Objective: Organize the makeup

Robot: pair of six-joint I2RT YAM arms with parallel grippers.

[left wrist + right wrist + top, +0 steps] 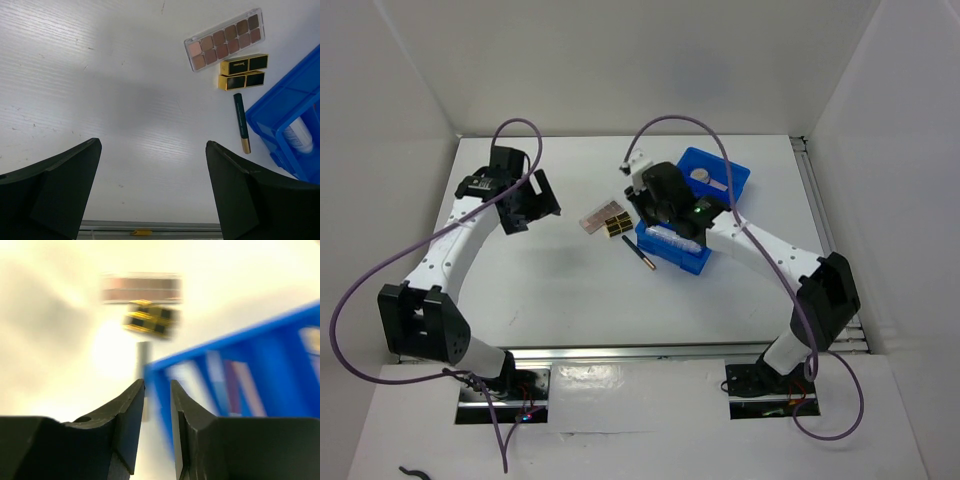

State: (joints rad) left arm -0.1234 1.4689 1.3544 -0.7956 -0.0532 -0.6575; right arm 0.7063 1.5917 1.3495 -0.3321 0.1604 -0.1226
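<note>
While my left gripper (150,170) hangs over the white table (100,75) with its fingers spread wide and nothing between them, my right gripper (157,392) shows its fingers almost together. Only a narrow slit parts them, and it grips nothing. Seen from above, my right gripper sits over the near left corner of the blue bin (741,175). It is well apart from my left one, which is over the left part of the table.

Some of the makeup lies loose on the table just left of the bin. An eyeshadow palette (224,39) with two rows of brown and pink pans lies farthest from the bin. Two black and gold lipsticks (244,64) lie side by side just beside the palette and parallel to it; I cannot tell whether they touch it. A thin dark pencil (241,122) with a gold end lies near the lipsticks, close to the bin's left wall but apart from it.

Inside the bin, a round compact (701,177) rests in a far compartment. The near compartment holds some pale tubes (677,240), partly hidden by my right arm (770,255).

My right wrist view is blurred. Ahead of the fingers I can just make out the palette, lipsticks and pencil, with the bin's blue wall to the right.
</note>
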